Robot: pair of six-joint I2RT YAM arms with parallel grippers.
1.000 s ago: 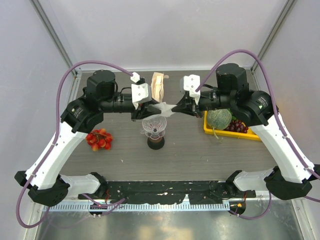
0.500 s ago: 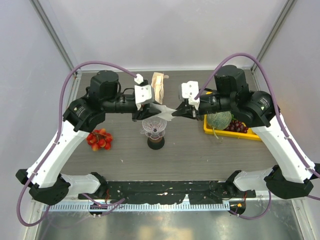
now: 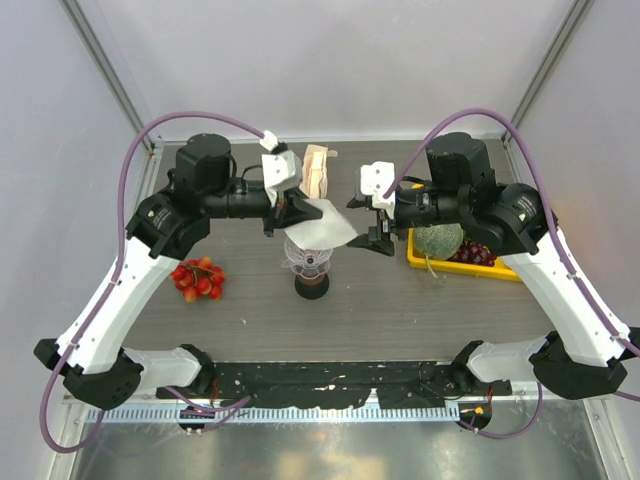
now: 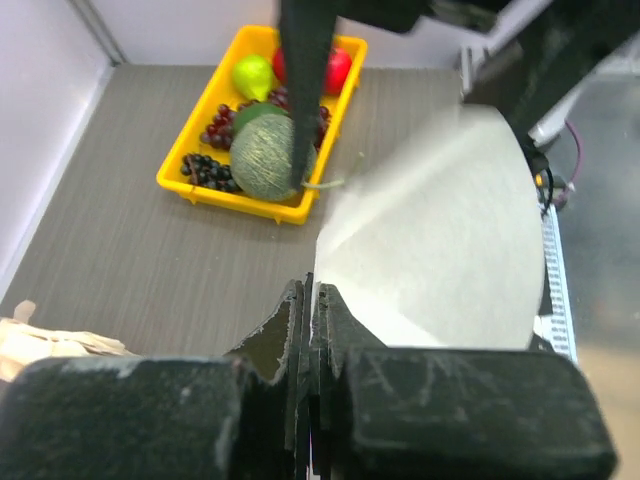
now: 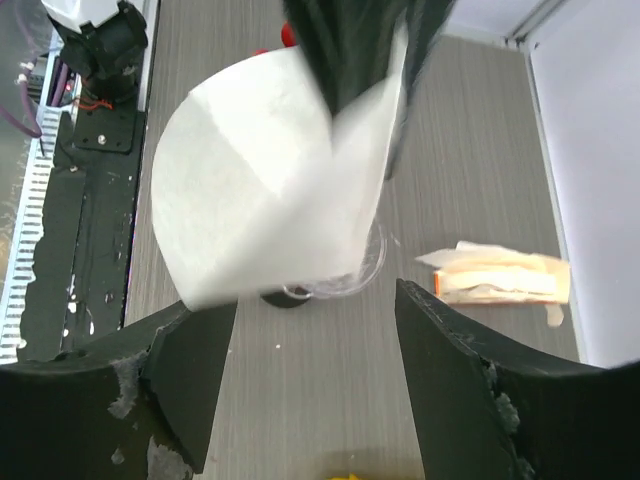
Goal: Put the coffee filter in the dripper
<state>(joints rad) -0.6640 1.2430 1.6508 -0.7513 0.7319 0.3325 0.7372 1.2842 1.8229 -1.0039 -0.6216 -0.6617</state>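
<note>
The white coffee filter hangs spread like a fan just above the clear ribbed dripper, which stands on a dark brown cup. My left gripper is shut on the filter's left edge. In the left wrist view its jaws pinch the paper's corner and the filter fans out to the right. My right gripper stands open just right of the filter and touches nothing. In the right wrist view the filter covers most of the dripper, beyond my gripper.
A beige packet lies flat behind the dripper. A yellow tray with a green melon and dark grapes sits at the right, close under my right arm. A cluster of red fruit lies at the left.
My right gripper has let go of the filter and opened. The left gripper has shut on the filter, which now hangs lower and wider over the dripper.
</note>
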